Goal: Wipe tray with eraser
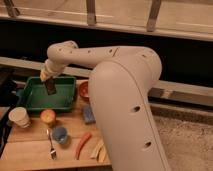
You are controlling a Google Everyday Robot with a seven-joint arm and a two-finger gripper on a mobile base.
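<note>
Camera view shows you the gripper [49, 83] clamped shut on the eraser [50, 89], held over the tray [34, 99].

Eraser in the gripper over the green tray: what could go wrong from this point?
1. The gripper is shut on the upper end of the eraser, which hangs over the tray. Pressing down might twist it in the grip or knock it loose.
2. Nothing visibly holds the tray in place, so a hard wipe could shove it into the orange bowl at its right or towards the paper cup.
</note>
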